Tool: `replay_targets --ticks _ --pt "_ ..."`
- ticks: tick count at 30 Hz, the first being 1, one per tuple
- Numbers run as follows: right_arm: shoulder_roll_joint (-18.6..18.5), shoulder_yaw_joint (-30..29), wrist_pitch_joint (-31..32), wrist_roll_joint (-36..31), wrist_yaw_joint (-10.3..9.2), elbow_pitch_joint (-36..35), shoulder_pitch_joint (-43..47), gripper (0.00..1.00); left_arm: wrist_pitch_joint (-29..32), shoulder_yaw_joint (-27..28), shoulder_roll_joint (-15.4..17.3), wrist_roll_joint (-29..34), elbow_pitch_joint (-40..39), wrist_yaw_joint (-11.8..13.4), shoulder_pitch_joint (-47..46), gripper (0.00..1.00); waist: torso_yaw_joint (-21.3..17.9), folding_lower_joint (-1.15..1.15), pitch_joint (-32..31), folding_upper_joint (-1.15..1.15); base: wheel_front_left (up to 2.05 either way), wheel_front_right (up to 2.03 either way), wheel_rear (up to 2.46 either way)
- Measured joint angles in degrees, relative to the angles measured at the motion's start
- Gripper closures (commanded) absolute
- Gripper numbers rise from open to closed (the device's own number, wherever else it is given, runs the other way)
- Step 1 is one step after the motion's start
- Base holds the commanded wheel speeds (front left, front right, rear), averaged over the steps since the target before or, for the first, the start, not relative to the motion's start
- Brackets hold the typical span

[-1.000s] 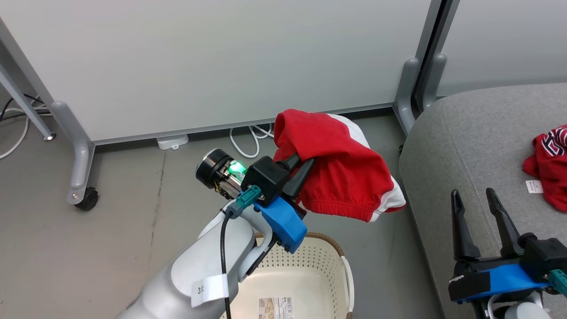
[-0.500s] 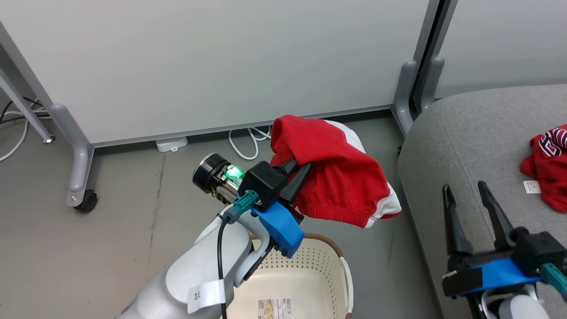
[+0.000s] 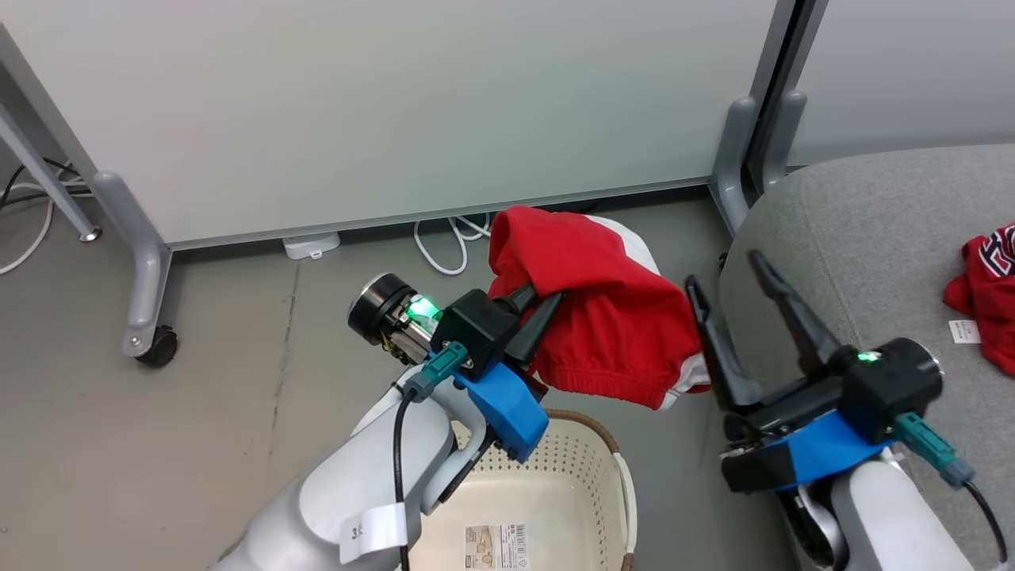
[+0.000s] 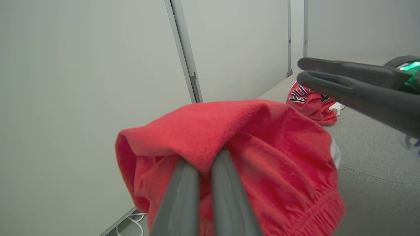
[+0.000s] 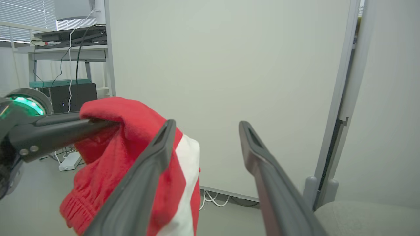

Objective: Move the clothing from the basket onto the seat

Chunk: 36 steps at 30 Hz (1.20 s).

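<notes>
Clothing in mid-carry: the plain red garment [image 3: 603,309] hangs at centre frame in the head view, bunched in the closed left pincer [image 3: 543,300]. It is above the floor [image 3: 238,412], between the basket [image 3: 614,456] at bottom centre and the seat [image 3: 864,230] at right. The jersey [image 3: 987,289] already lies on the seat at the far right edge. The right pincer [image 3: 725,270] stands wide open and empty, just beside the garment's white-trimmed side.

You are handling light, limp cloth, by the look of it: it drapes over the fingers and folds on itself, and it will likely sag and swing with any quick move. It won't break, but a thin fold could pull free. The present hold is on a gathered fold near the top. If you want a second hold, the elastic edge at the bottom looks the thickest place.

Around it, a grey partition [image 3: 396,103] fills the upper frame, its post foot [image 3: 733,159] at upper right near the seat's corner. Cables [image 3: 444,246] and a white adapter [image 3: 311,244] lie at its base, with a caster [image 3: 156,347] at left. The seat's rounded edge and the open right pincer stand between garment and cushion; you will likely need to lift over one and keep clear of the other.
</notes>
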Motion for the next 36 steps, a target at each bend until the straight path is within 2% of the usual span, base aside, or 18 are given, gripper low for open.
replay_targets --ticks 5,13,25,26,27,28,36 --pt "-1.7 5.6 0.0 1.2 0.0 1.8 -2.6 0.0 -0.1 -0.5 -0.4 0.1 0.0 0.3 -0.6 1.0 0.5 0.0 0.7 0.0 0.0 0.0 0.0" --pt "-3.6 12.8 0.0 1.7 0.0 8.7 -7.7 0.0 -0.5 -1.0 -0.8 0.4 0.0 0.3 -1.2 1.0 0.8 0.01 1.8 0.0 0.0 0.0 0.0" --pt "-2.9 20.3 0.0 2.6 0.0 18.2 -13.9 0.0 -0.9 -1.8 -1.5 0.6 0.2 0.3 -2.4 1.0 0.9 0.01 3.2 0.0 0.0 0.0 0.0" --pt "-2.8 20.4 0.0 2.6 0.0 18.6 -14.2 0.1 -1.0 -1.8 -1.5 0.6 0.3 0.3 -2.5 1.0 0.9 0.01 3.3 0.0 0.0 0.0 0.0" --pt "-2.6 20.4 0.0 2.8 0.0 19.0 -14.5 0.82 -1.0 -1.9 -1.5 0.6 0.3 0.3 -2.6 1.0 0.9 0.01 3.3 0.0 0.0 0.0 0.0" --pt "-2.4 20.5 0.0 3.2 0.0 19.5 -14.8 1.0 -1.0 -1.9 -1.5 0.6 0.3 0.3 -2.6 1.0 1.0 0.01 3.3 0.0 0.0 0.0 0.0" --pt "-2.0 21.3 0.0 3.3 0.0 20.6 -15.2 1.0 -1.3 -2.1 -1.7 0.5 0.9 0.2 -2.7 1.0 1.0 0.01 3.2 0.0 0.0 0.0 0.0"
